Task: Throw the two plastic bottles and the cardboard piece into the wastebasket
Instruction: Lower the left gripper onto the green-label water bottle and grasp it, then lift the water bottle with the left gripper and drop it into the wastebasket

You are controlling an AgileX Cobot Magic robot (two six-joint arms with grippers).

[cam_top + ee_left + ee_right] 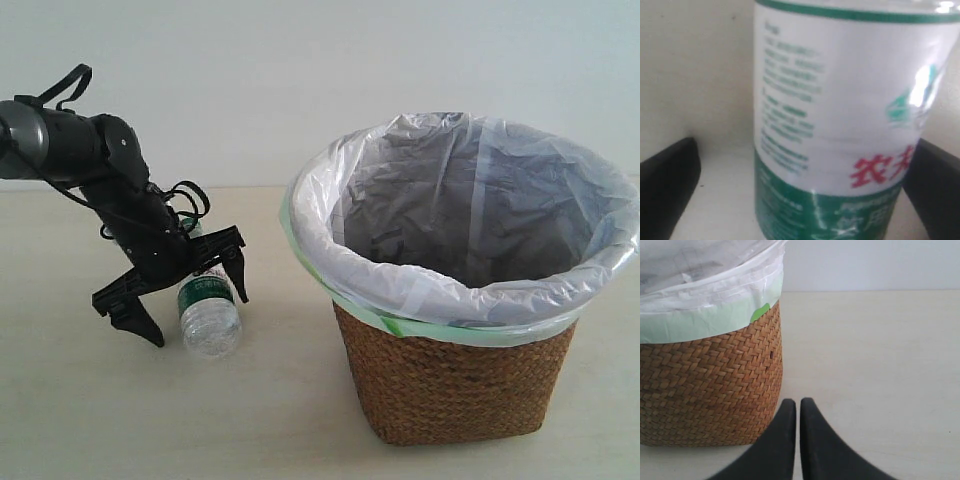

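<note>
Left gripper (196,316) was found open, its jaws spread to either side of the green-labelled bottle (212,325) and not clamped on it. The bottle lay on the table (100,420) in its left half, cap end pointing to the far edge. The wastebasket (450,385), lined with a white bag (470,290), stood in the right half, well apart from the bottle. Right gripper (798,410) was closed and empty, fingertips together, held well above the table.
</note>
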